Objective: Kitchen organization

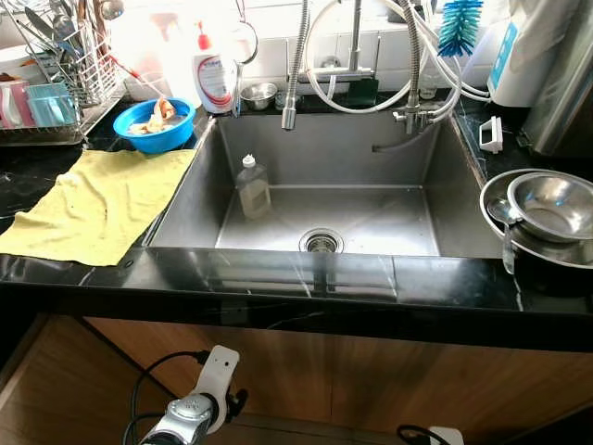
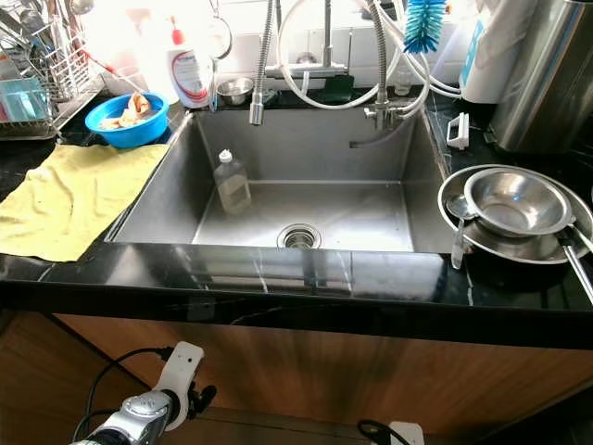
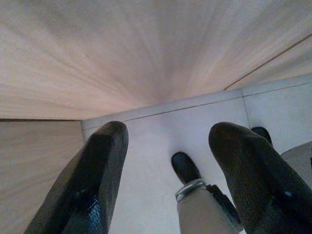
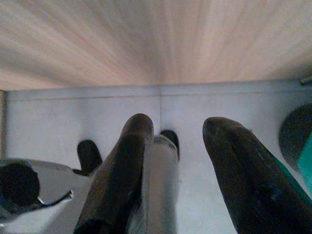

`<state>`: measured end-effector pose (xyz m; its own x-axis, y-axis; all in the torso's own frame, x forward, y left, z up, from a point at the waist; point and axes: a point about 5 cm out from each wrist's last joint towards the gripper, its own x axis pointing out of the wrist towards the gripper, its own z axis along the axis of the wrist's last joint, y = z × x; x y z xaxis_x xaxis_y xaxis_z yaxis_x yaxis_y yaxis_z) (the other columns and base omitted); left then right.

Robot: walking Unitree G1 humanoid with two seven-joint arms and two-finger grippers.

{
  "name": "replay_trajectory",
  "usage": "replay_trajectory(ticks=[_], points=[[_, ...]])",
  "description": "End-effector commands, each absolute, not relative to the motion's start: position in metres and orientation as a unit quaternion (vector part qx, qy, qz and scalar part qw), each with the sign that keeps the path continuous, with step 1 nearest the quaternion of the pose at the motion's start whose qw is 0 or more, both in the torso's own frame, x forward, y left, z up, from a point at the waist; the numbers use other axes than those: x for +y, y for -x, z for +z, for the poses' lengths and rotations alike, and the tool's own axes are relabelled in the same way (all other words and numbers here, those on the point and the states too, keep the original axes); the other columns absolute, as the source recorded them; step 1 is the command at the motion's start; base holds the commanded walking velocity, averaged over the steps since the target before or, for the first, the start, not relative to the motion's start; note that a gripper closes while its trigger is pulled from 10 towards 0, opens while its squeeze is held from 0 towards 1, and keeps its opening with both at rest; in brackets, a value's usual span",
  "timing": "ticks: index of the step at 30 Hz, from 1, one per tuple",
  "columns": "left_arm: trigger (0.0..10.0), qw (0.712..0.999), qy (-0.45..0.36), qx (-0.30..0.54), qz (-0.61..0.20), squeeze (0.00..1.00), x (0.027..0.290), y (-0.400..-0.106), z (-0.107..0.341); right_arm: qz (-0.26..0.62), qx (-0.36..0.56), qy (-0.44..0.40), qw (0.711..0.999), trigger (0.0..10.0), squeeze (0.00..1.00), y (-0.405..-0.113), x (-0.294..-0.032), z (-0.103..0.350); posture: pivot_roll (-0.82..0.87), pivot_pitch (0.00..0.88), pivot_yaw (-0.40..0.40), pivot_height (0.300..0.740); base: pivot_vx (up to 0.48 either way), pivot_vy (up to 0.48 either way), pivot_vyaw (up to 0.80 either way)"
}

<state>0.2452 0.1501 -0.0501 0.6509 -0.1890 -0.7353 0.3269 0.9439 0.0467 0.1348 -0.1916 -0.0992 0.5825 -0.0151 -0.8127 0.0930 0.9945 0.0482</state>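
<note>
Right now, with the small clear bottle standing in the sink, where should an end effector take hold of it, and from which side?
Grip the clear bottle across its flat-sided body, below the narrow neck, coming down from above. It stands upright near the sink's left wall, so a sideways approach looks cramped.
</note>
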Motion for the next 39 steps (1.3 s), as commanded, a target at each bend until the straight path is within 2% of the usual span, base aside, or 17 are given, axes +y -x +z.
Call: replay_trajectory(ticks=[1, 5, 13, 22, 25, 29, 33, 34, 37, 38, 39], points=[[10.0, 0.901, -0.097, 0.399, -0.139, 0.00, 0.155, -0.243, -0.051, -0.027, 0.464, -0.047, 0.884, 10.0, 0.00, -0.134, -0.184, -0.101, -0.09, 0.000, 0.098, 0.740, 0.000, 0.000, 0.00], [10.0, 0.901, -0.096, 0.401, -0.138, 0.00, 0.156, -0.243, -0.052, -0.025, 0.462, -0.049, 0.885, 10.0, 0.00, -0.137, -0.178, -0.101, -0.09, 0.000, 0.098, 0.740, 0.000, 0.000, 0.00], [10.0, 0.899, -0.089, 0.406, -0.133, 0.00, 0.157, -0.238, -0.055, -0.033, 0.459, -0.047, 0.887, 10.0, 0.00, -0.134, -0.194, -0.099, -0.10, 0.000, 0.092, 0.740, 0.000, 0.000, 0.00], [10.0, 0.900, -0.082, 0.410, -0.126, 0.00, 0.155, -0.236, -0.056, -0.018, 0.449, -0.051, 0.892, 10.0, 0.00, -0.145, -0.165, -0.098, -0.11, 0.000, 0.068, 0.740, 0.000, 0.000, 0.00], [10.0, 0.900, -0.079, 0.410, -0.126, 0.00, 0.152, -0.236, -0.057, -0.019, 0.445, -0.045, 0.894, 10.0, 0.00, -0.144, -0.179, -0.097, -0.12, 0.000, 0.053, 0.740, 0.000, 0.000, 0.00], [10.0, 0.902, -0.069, 0.407, -0.123, 0.00, 0.146, -0.237, -0.057, -0.036, 0.445, -0.031, 0.894, 10.0, 0.00, -0.138, -0.221, -0.092, -0.12, 0.000, 0.032, 0.740, 0.000, 0.000, 0.00], [10.0, 0.904, -0.065, 0.404, -0.120, 0.00, 0.144, -0.238, -0.056, -0.040, 0.445, -0.027, 0.894, 10.0, 0.00, -0.139, -0.229, -0.090, -0.12, 0.000, 0.027, 0.740, 0.000, 0.000, 0.00], [10.0, 0.905, -0.064, 0.404, -0.119, 0.00, 0.144, -0.239, -0.055, -0.040, 0.444, -0.027, 0.895, 10.0, 0.00, -0.141, -0.228, -0.090, -0.12, 0.000, 0.027, 0.740, 0.000, 0.000, 0.00], [10.0, 0.905, -0.068, 0.401, -0.121, 0.00, 0.145, -0.241, -0.054, -0.023, 0.439, -0.031, 0.898, 10.0, 0.00, -0.167, -0.189, -0.089, -0.12, 0.000, 0.032, 0.740, 0.000, 0.000, 0.00], [10.0, 0.905, -0.068, 0.401, -0.121, 0.00, 0.145, -0.241, -0.054, -0.023, 0.439, -0.031, 0.898, 10.0, 0.00, -0.167, -0.189, -0.089, -0.12, 0.000, 0.032, 0.740, 0.000, 0.000, 0.00], [10.0, 0.906, -0.069, 0.400, -0.122, 0.00, 0.146, -0.242, -0.053, -0.019, 0.438, -0.034, 0.898, 10.0, 0.00, -0.173, -0.177, -0.088, -0.12, 0.000, 0.034, 0.740, 0.000, 0.000, 0.00]])
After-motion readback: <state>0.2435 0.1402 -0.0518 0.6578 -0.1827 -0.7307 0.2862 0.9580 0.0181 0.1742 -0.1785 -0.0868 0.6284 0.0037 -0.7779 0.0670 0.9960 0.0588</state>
